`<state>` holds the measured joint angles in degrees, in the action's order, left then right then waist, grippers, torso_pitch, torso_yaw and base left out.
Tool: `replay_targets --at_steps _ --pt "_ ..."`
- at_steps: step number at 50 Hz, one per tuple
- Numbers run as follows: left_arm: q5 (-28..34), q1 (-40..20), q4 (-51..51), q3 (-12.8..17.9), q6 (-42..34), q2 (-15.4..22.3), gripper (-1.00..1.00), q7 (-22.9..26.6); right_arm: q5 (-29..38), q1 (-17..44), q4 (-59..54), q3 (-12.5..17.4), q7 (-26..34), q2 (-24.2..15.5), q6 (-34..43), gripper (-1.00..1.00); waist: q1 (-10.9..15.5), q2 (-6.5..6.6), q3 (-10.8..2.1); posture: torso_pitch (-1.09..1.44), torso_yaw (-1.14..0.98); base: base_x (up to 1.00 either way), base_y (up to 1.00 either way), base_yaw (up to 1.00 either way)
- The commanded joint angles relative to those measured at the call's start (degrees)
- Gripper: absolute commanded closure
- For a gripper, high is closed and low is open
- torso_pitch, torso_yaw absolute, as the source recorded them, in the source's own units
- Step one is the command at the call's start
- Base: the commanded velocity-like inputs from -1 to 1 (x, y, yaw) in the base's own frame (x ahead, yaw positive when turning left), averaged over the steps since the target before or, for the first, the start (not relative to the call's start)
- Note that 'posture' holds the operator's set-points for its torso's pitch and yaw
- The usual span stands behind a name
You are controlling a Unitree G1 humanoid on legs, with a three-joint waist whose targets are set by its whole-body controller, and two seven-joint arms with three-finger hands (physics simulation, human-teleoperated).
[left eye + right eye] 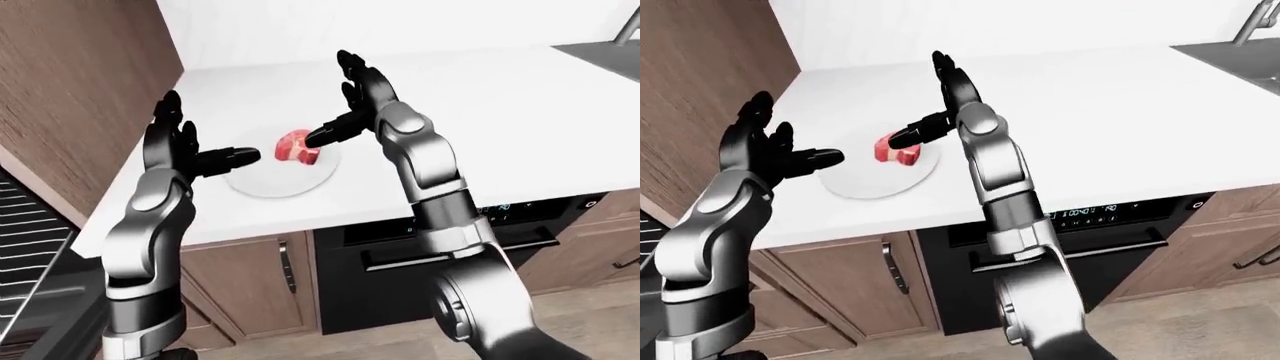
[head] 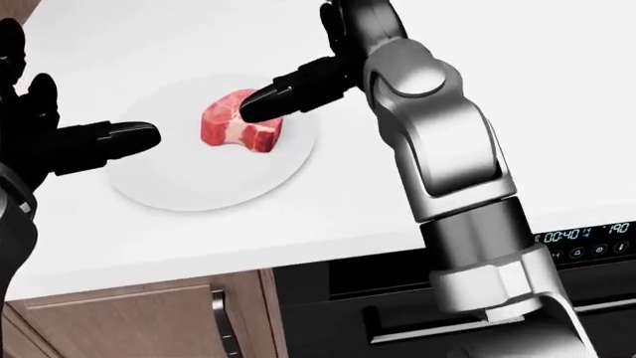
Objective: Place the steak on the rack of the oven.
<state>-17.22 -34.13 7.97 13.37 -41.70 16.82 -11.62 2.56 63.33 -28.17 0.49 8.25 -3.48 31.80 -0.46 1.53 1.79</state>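
One steak (image 2: 241,127), one plate (image 2: 199,186), two hands: left hand (image 2: 60,142), right hand (image 2: 298,86).

The robot's two arms are made of shiny silver-grey metal, with round, fat parts at the joints. The left hand (image 1: 178,150) and the right hand (image 1: 352,101) are black, and each has thick black fingers (image 2: 288,89) with rounded tips. Dark rings sit where the silver arm pieces join.
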Motion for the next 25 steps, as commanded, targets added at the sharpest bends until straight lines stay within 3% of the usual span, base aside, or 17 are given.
replay_targets --at_steps 1,16,25 --pt "-0.10 -1.80 2.57 0.43 1.21 0.67 -1.00 -0.14 0.20 2.98 0.46 0.62 -0.26 0.17 -3.68 -1.00 -0.04 0.29 -1.79 0.00 0.00 0.00 0.00 0.00" --pt "-0.55 -2.81 2.03 0.81 0.69 1.32 -1.00 -0.49 -1.00 9.65 -16.42 0.52 -1.39 3.06 -15.01 -1.00 -0.30 0.85 -1.67 0.00 0.00 0.00 0.00 0.00" --pt "-0.66 -2.74 1.82 0.81 0.88 1.47 -1.00 -0.58 0.14 9.64 -23.02 0.33 -1.33 4.15 -20.46 -1.00 -0.36 1.08 -1.75 0.00 0.00 0.00 0.00 0.00"
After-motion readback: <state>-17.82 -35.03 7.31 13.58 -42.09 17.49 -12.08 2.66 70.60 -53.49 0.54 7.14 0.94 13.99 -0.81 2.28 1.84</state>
